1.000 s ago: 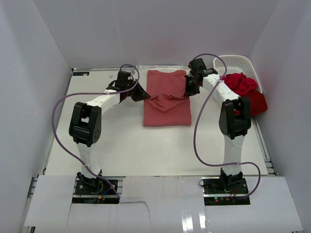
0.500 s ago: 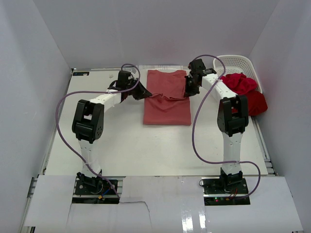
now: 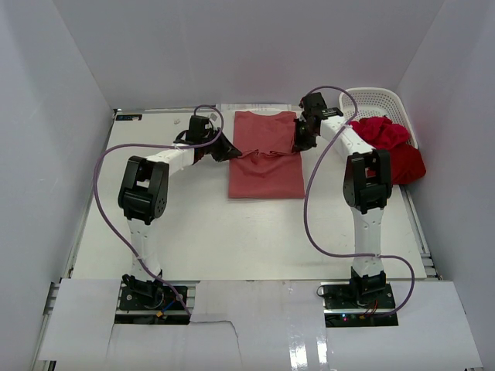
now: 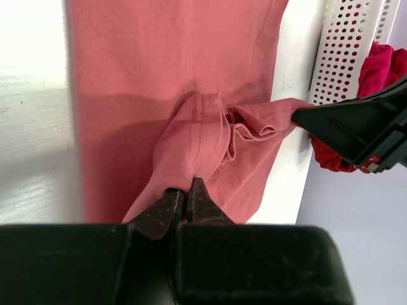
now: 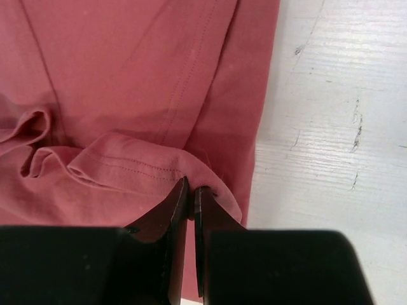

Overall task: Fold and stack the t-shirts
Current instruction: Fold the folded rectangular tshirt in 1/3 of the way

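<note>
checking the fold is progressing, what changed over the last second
The left hand and right hand carried the pinched hem of the salmon t-shirt slightly farther toward its collar; it sags less between them. Both elbows drew in toward the shirt. Nothing grabbed or released. The red shirts at the basket stayed put.

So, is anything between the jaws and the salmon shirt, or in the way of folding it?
Nothing visible: left jaws and right jaws are shut on the salmon shirt itself; the red shirts lie aside at the basket.
</note>
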You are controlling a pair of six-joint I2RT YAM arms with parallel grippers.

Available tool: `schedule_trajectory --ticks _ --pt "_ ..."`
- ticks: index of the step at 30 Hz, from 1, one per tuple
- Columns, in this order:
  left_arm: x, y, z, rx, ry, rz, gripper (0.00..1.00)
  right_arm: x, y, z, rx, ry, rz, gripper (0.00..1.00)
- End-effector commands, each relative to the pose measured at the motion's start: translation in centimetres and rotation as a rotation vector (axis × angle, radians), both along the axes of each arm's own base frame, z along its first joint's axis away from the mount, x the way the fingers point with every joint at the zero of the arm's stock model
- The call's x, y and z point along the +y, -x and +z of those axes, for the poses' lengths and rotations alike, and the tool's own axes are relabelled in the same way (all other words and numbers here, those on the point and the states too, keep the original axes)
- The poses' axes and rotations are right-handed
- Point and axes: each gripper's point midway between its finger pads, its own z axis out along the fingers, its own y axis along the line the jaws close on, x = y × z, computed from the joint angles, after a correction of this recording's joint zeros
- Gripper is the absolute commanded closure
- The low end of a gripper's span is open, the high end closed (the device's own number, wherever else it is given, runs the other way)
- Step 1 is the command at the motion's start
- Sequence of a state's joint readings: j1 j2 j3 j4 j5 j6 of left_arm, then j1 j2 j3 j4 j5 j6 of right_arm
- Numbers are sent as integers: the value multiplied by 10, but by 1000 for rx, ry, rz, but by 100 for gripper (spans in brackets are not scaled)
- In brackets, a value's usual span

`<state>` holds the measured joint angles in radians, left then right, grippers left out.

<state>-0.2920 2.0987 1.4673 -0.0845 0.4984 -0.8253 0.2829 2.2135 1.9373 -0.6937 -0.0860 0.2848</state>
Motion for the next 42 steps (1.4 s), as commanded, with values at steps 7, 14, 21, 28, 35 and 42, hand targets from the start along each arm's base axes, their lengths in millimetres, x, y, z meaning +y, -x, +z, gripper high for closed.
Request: schedule_trajectory --ticks 7,14,21,28,35,42 --pt "3 -17 19 -60 32 18 89 1 -23 7 -62 -19 2 92" --pt "6 -17 14 -53 45 25 89 0 -24 6 -68 -19 -1 92" --pt "3 -15 5 -28 60 6 42 -3 -25 6 -75 -13 -21 67" --pt "7 -21 28 -114 62 6 14 -14 -27 46 -262 -26 -81 51" --pt "14 -19 103 -302 67 7 2 -21 -7 81 -352 -28 -79 48" --pt "-2 27 102 -292 111 -98 13 29 21 77 -261 -267 126 48"
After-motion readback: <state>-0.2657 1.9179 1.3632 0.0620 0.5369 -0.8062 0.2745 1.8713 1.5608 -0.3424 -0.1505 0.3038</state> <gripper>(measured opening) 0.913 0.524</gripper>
